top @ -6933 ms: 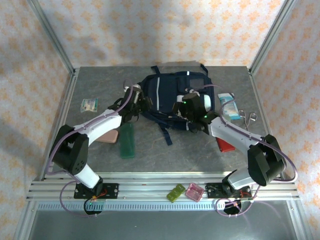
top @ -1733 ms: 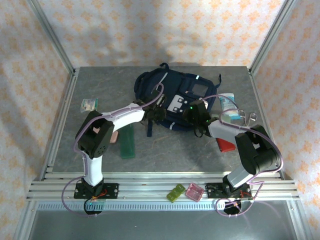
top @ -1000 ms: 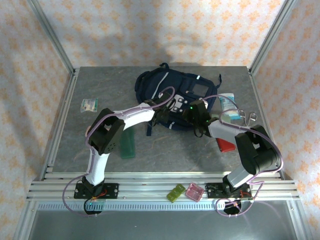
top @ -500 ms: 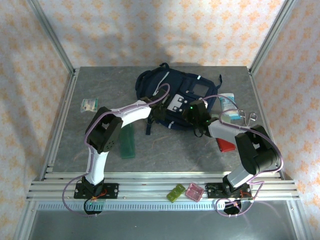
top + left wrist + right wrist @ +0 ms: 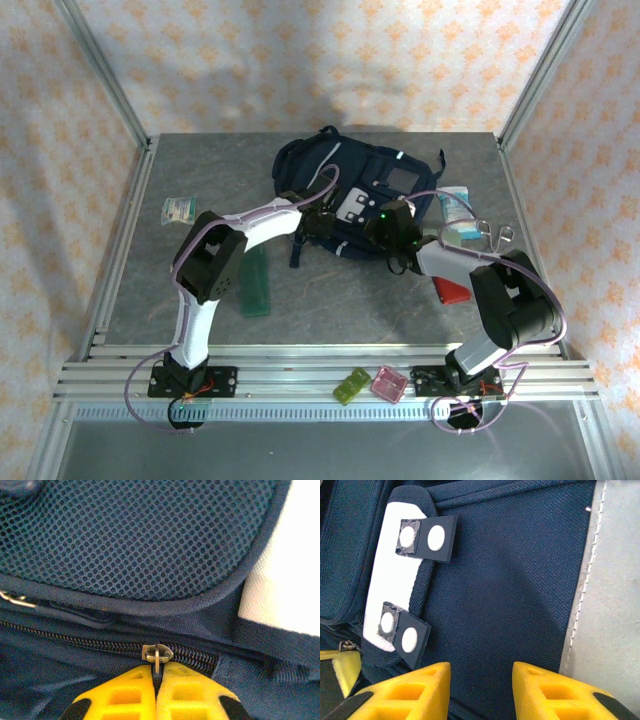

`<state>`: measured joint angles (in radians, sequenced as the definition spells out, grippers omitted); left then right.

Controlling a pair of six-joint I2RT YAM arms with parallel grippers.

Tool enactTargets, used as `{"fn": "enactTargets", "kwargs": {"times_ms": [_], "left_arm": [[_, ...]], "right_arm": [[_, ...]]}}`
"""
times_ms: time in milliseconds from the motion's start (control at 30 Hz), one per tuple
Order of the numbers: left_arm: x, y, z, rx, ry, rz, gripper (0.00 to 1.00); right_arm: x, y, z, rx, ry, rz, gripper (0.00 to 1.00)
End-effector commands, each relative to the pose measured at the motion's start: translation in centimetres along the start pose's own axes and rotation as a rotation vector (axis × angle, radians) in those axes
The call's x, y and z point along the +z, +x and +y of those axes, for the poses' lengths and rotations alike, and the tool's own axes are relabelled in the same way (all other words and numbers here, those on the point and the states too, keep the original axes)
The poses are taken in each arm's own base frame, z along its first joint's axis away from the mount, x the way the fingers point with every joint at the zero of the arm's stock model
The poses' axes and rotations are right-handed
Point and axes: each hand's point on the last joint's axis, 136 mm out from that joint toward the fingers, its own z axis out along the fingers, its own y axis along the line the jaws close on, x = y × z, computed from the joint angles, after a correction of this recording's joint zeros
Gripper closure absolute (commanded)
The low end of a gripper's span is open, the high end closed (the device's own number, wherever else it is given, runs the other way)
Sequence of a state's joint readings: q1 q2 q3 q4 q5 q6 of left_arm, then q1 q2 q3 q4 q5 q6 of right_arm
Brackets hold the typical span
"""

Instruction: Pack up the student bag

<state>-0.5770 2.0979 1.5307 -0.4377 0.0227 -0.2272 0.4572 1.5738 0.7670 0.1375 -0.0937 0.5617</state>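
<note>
The student bag point(image 5: 365, 170), navy blue with white patches and a dark square panel, lies flat at the back centre of the table. My left gripper point(image 5: 322, 222) is at the bag's near left edge. In the left wrist view it point(image 5: 157, 669) is shut on the brass zipper pull point(image 5: 157, 653), below the mesh panel point(image 5: 140, 540). My right gripper point(image 5: 380, 228) is at the bag's near right edge. In the right wrist view it point(image 5: 481, 667) stands open, with flat navy fabric point(image 5: 505, 590) showing between its yellow fingers.
A green case point(image 5: 255, 282) lies near the left arm and a red item point(image 5: 452, 290) by the right arm. A small packet point(image 5: 180, 208) is at the left. A teal and white pack point(image 5: 455, 205) and scissors point(image 5: 495, 235) are at the right. Two small boxes point(image 5: 352, 385) sit on the front rail.
My left gripper has crept a little further up along the bag's near edge. The bag and the right arm have stayed where they were.
</note>
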Motion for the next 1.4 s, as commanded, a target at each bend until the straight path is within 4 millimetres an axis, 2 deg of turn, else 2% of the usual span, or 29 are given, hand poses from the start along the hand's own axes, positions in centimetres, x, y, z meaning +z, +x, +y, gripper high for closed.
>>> {"fn": "enactTargets", "kwargs": {"times_ms": [0, 133, 333, 467, 533, 633, 733, 833, 1033, 1133, 1267, 1367], "left_arm": [[0.8, -0.8, 0.7, 0.004, -0.016, -0.018, 1.0], [-0.9, -1.1, 1.1, 0.011, -0.023, -0.035, 1.0], [-5.3, -1.8, 1.6, 0.029, -0.007, -0.066, 1.0], [-6.2, -1.2, 0.4, 0.009, 0.07, -0.051, 1.0], [-7.4, -1.5, -0.4, -0.001, 0.108, -0.072, 1.0], [-7.7, -1.1, -1.6, 0.012, 0.119, -0.072, 1.0], [-7.6, -0.3, -2.2, 0.028, 0.107, -0.06, 1.0], [-7.2, 0.5, -1.4, 0.033, 0.068, -0.049, 1.0], [-6.3, 1.3, 2.8, 0.007, -0.051, -0.042, 1.0], [-5.8, 1.3, 5.5, -0.041, -0.081, -0.041, 1.0], [-5.8, 1.1, 8.2, -0.088, -0.12, -0.047, 1.0], [-6.1, 1.3, 6.9, -0.083, -0.055, -0.044, 1.0]], "right_arm": [[0.4, 4.7, -4.3, 0.002, 0.132, 0.154, 0.63], [-0.1, 4.4, -3.7, -0.014, 0.115, 0.149, 0.63], [-3.1, 3.6, 1.0, -0.065, -0.032, 0.14, 0.63], [-4.3, 5.2, 3.9, -0.085, -0.136, 0.179, 0.63], [-4.1, 6.2, 4.3, -0.082, -0.15, 0.2, 0.63], [-3.2, 7.2, 4.4, -0.072, -0.144, 0.222, 0.63], [-2.1, 7.3, 3.6, -0.056, -0.101, 0.21, 0.63], [-1.0, 7.2, 1.9, -0.05, -0.013, 0.19, 0.63], [0.8, 6.3, -3.7, 0.032, 0.175, 0.15, 0.65], [0.9, 5.5, -5.4, 0.07, 0.223, 0.131, 0.66], [0.9, 4.6, -5.6, 0.072, 0.239, 0.111, 0.66], [1.3, 4.0, -5.0, 0.059, 0.232, 0.111, 0.66]]}}
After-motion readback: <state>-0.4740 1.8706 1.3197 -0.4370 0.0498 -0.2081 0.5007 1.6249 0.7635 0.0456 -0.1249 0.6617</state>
